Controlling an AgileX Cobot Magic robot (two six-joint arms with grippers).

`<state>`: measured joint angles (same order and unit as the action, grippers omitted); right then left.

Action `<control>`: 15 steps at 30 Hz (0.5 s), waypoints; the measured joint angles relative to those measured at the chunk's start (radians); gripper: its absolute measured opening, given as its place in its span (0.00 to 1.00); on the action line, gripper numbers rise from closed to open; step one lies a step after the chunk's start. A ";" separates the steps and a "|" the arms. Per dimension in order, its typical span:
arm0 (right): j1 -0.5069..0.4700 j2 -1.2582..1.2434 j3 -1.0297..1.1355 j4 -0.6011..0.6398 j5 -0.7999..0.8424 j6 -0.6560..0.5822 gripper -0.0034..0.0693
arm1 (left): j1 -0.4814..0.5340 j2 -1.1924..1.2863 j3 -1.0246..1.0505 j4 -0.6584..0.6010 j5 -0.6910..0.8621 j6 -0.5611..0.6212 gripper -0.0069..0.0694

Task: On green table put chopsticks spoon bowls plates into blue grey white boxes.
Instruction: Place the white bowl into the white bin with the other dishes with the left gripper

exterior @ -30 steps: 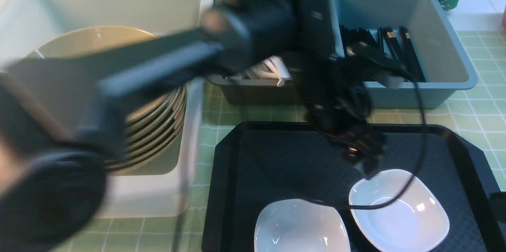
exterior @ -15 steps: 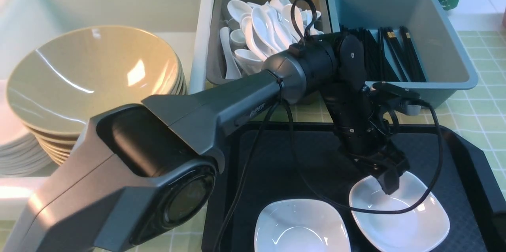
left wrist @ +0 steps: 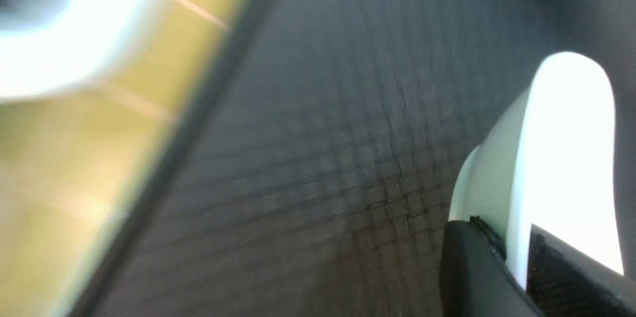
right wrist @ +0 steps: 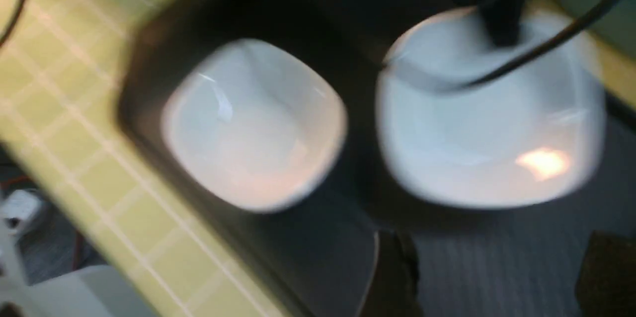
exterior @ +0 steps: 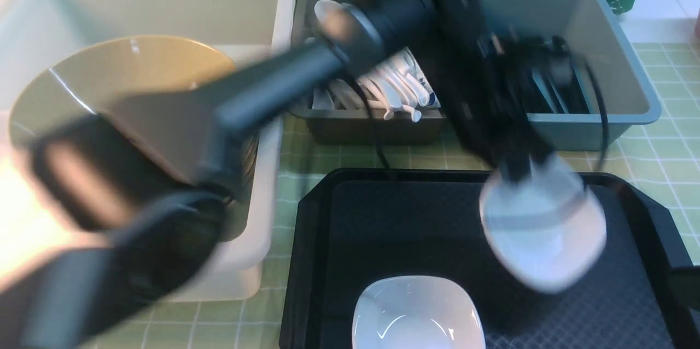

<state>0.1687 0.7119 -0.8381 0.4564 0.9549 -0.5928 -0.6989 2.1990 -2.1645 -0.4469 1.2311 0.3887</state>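
white plate (exterior: pixel 418 313) lies nearest on the black tray (exterior: pixel 383 228). above the tray's right side a second plate (exterior: pixel 541 228) hangs, its rim pinched by the left gripper (left wrist: pixel 509 257). behind stand the grey box (exterior: pixel 372 127) and blue box (exterior: pixel 590 130).

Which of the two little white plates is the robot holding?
The right-hand plate, blurry and tilted: the left gripper pinches its rim. The other plate lies flat on the black tray, with nothing touching it.
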 joint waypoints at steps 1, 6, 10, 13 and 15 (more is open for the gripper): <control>0.000 0.008 0.000 0.076 -0.009 -0.065 0.70 | 0.034 -0.060 0.012 0.000 -0.001 -0.018 0.11; 0.001 0.092 -0.029 0.382 0.006 -0.293 0.66 | 0.178 -0.341 0.177 -0.004 0.000 -0.038 0.11; 0.006 0.198 -0.121 0.458 0.076 -0.353 0.49 | 0.377 -0.600 0.446 -0.017 0.009 -0.041 0.11; 0.054 0.276 -0.218 0.459 0.101 -0.377 0.32 | 0.561 -0.794 0.624 -0.033 0.012 -0.043 0.11; 0.129 0.336 -0.290 0.458 0.107 -0.385 0.22 | 0.722 -0.934 0.749 -0.036 -0.011 -0.051 0.11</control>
<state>0.2974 1.0480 -1.1280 0.9142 1.0621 -0.9779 0.0236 1.2648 -1.4153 -0.4824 1.2204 0.3374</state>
